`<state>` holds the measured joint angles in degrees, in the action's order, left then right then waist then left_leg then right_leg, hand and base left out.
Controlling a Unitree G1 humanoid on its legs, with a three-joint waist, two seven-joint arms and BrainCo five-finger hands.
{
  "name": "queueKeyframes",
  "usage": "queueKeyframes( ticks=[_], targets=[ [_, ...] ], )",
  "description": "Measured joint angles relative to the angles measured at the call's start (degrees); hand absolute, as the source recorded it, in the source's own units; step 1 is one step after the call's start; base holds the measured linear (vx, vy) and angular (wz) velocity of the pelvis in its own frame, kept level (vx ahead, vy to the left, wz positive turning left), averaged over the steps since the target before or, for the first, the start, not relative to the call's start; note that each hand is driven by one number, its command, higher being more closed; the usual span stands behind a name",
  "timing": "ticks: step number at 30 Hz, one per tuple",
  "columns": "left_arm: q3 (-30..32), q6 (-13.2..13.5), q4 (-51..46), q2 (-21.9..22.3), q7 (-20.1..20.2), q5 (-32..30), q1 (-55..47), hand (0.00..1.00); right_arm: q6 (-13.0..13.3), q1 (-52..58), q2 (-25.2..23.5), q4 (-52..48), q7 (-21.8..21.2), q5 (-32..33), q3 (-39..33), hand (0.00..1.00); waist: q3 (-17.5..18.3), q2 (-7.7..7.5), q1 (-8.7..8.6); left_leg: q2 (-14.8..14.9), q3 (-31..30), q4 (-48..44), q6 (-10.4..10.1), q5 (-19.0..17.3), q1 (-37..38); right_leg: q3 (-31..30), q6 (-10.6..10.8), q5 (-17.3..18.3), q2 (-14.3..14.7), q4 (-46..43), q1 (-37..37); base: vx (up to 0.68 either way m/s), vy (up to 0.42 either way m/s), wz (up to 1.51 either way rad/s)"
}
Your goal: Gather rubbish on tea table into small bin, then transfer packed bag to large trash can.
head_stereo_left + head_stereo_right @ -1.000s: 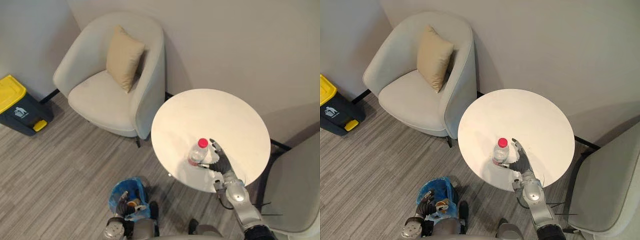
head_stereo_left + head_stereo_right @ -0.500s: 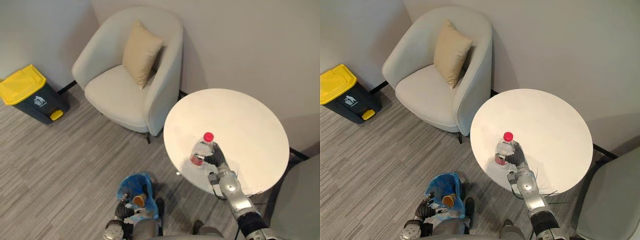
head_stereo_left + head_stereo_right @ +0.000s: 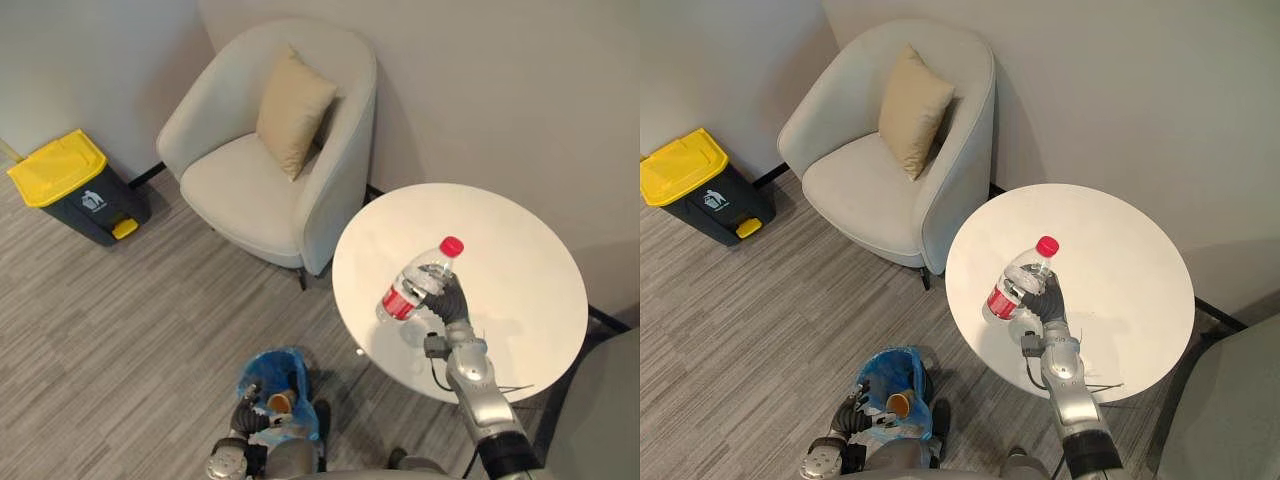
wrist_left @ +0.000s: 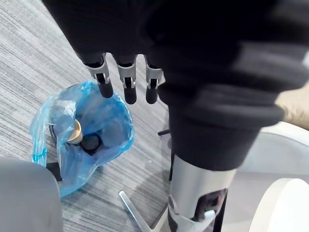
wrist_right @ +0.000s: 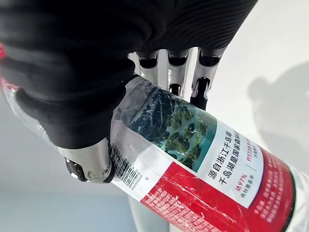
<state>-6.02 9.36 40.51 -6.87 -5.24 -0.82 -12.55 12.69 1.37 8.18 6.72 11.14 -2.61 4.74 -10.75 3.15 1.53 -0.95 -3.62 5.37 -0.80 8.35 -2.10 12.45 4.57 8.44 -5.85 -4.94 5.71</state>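
the right hand (image 3: 452,300) is curled tight round a clear bottle (image 3: 412,288) with a red cap and a red label band. it holds the bottle tilted, off the near part of the round white table (image 3: 520,240), cap toward the far right. the left hand (image 4: 126,87) hangs low at the near left, fingers straight and holding nothing, over the small bin (image 3: 878,372) on the floor. the bin's blue bag (image 4: 111,121) holds a tan paper cup (image 4: 74,132) and a dark round item. at the far left stands a dark trash can (image 3: 75,185), its yellow lid down.

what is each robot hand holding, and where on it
The right robot hand grips the bottle around its labelled middle, above the table. The left robot hand holds nothing.
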Motion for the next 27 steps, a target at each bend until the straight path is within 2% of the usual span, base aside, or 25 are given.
queueKeyframes(
  ticks=[4,7,9,10,11,12,13,14,15,16,17,18,20,21,23,25,26,27],
  targets=[
    [0.11,0.04,0.75,0.03,-0.27,0.02,0.24,0.0,2.5,6.52,-0.97,-8.37,-0.22,-1.9,2.79,1.0,0.1,-0.4,-0.73,-0.6,-2.32,-1.64,0.3,0.21,-2.16,2.19,0.06,1.08,-0.28,-2.36,-0.8,-0.03,-0.016,0.26],
    [-0.15,0.06,0.85,0.35,-0.59,0.03,1.22,0.0,2.72,7.68,-0.77,-9.19,-0.23,-3.31,3.43,1.0,0.04,-0.64,-0.62,-1.6,-4.93,-5.4,0.22,0.26,-5.73,6.17,-0.2,1.99,-0.49,-4.33,-1.7,-0.05,-0.042,0.76],
    [-1.23,0.05,0.94,0.64,-1.49,0.21,1.99,0.0,2.65,5.91,-0.14,-9.16,0.41,-6.11,4.19,1.0,0.04,-0.6,-0.42,-2.33,-5.66,-6.1,-2.32,2.93,-7.94,9.83,-0.66,2.94,-0.79,-6.45,-2.41,-0.11,-0.033,0.85],
    [-1.49,0.05,0.87,0.8,-1.6,0.23,2.11,0.0,2.65,5.19,0.31,-9.17,0.67,-6.87,4.51,1.0,0.28,-0.33,-0.62,-1.83,-4.32,-4.69,-4.02,2.97,-7.8,11.07,-1.11,2.65,-1.44,-6.43,-2.51,-0.15,0.064,0.84],
    [-1.83,0.0,1.29,1.79,-1.92,0.21,3.41,0.0,2.63,2.82,0.59,-8.63,1.36,-8.58,4.58,1.0,0.11,-0.86,-0.78,-0.91,6.94,-11.44,5.38,-4.56,-9.94,13.99,-1.34,2.49,-3.35,-7.01,-3.2,-0.1,0.104,0.76],
    [-2.68,0.02,2.1,2.06,-2.08,0.2,4.63,0.0,2.48,0.8,0.28,-7.12,2.13,-9.36,4.52,1.0,0.28,-1.82,-0.75,-0.48,14.29,-20.62,8.36,-9.02,-11.34,15.37,-1.11,2.35,-6.16,-8.05,-3.25,-0.08,0.114,0.72],
    [-2.9,0.04,2.33,2.09,-2.16,0.17,4.86,0.0,2.41,-0.35,0.19,-6.05,2.37,-9.47,4.72,1.0,0.39,-2.57,-0.82,0.37,17.5,-24.12,8.2,-10.84,-11.08,15.9,-0.83,2.12,-7.45,-8.35,-3.08,0.03,0.079,0.65],
    [-2.98,0.09,2.33,2.45,-2.32,0.07,4.87,0.0,2.36,-1.39,0.31,-5.19,2.86,-9.79,4.9,1.0,1.46,-2.94,-1.15,4.55,22.49,-27.92,5.75,-13.29,-9.72,17.47,-0.13,1.63,-8.57,-8.67,-2.68,0.02,0.157,0.75],
    [-3.23,0.19,2.29,2.89,-2.4,0.02,4.88,0.0,2.36,-1.67,0.51,-5.22,3.31,-9.85,4.5,1.0,2.54,-1.35,-1.81,8.25,23.82,-26.87,3.67,-14.15,-8.19,19.35,0.13,1.52,-8.2,-8.75,-2.21,0.01,0.267,1.08],
    [-3.92,0.19,2.44,3.29,-2.43,-0.07,5.39,0.0,2.2,-2.39,0.79,-4.79,3.79,-9.85,4.07,1.0,3.24,0.13,-2.44,8.36,22.61,-22.79,-0.16,-15.02,-6.87,21.16,1.35,0.9,-8.09,-8.46,-1.6,0.03,0.342,0.98],
    [-4.45,0.42,2.53,2.99,-2.45,-0.1,5.94,0.0,2.15,-2.97,0.73,-4.01,3.89,-9.85,3.83,1.0,3.55,0.31,-2.5,7.35,22.52,-20.83,-0.17,-14.85,-5.72,21.91,2.37,0.04,-8.25,-7.38,-0.93,0.03,0.269,0.8],
    [-4.93,0.57,2.96,2.28,-2.44,-0.13,6.6,0.0,1.86,-3.79,0.03,-2.35,3.57,-9.87,3.12,1.0,3.07,-0.89,-2.17,5.79,21.9,-19.64,0.61,-13.97,-5.28,22.11,3.12,-1.4,-8.51,-5.57,0.15,0.03,0.186,0.46],
    [-5.07,0.56,3.72,0.88,-2.43,-0.61,6.36,0.0,1.55,-4.21,-1.48,0.29,3.49,-9.89,3.14,1.0,2.82,-2.16,-1.14,4.56,20.89,-20.31,0.66,-13.97,-5.28,21.79,3.2,-2.91,-9.13,-4.25,1.28,-0.03,0.164,0.37],
    [-5.13,0.54,4.01,0.83,-2.42,-1.19,5.83,0.0,1.29,-4.29,-1.93,1.34,3.37,-9.91,3.35,1.0,2.96,-2.48,-0.72,4.1,20.87,-20.49,0.8,-14.06,-5.23,21.44,3.02,-3.29,-9.54,-4.37,1.4,-0.06,0.199,0.25],
    [-4.88,0.52,4.23,0.05,-2.45,-1.96,3.96,0.0,0.46,-4.37,-2.09,2.0,2.34,-10.55,4.83,1.0,2.43,-2.18,-0.62,3.59,20.76,-21.71,2.42,-15.52,-5.41,20.19,3.0,-3.35,-10.89,-7.68,0.75,-0.07,0.142,0.06],
    [-4.69,0.66,4.31,0.11,-2.43,-2.13,3.29,0.0,0.27,-3.91,-2.0,2.16,2.01,-11.08,4.99,1.0,1.63,-1.95,-0.66,2.86,19.56,-22.57,2.46,-17.37,-5.97,16.96,0.86,-1.59,-12.78,-14.27,-2.3,-0.14,0.106,0.11],
    [-4.68,0.67,4.36,-0.21,-2.42,-2.15,3.74,0.0,0.12,-3.81,-1.79,2.21,1.56,-11.09,4.96,1.0,0.51,-1.78,-0.92,2.34,18.79,-22.45,2.77,-17.68,-5.96,10.77,-0.65,1.22,-13.22,-19.9,-6.11,-0.15,0.088,0.29],
    [-4.54,0.76,4.46,-0.37,-2.42,-2.11,3.81,0.0,0.11,-3.63,-1.5,2.25,1.02,-11.08,5.06,1.0,-0.15,-1.76,-1.24,2.07,17.81,-22.2,2.7,-17.62,-6.06,6.36,0.26,3.3,-11.87,-21.43,-7.95,-0.14,0.055,0.42]
  ],
)
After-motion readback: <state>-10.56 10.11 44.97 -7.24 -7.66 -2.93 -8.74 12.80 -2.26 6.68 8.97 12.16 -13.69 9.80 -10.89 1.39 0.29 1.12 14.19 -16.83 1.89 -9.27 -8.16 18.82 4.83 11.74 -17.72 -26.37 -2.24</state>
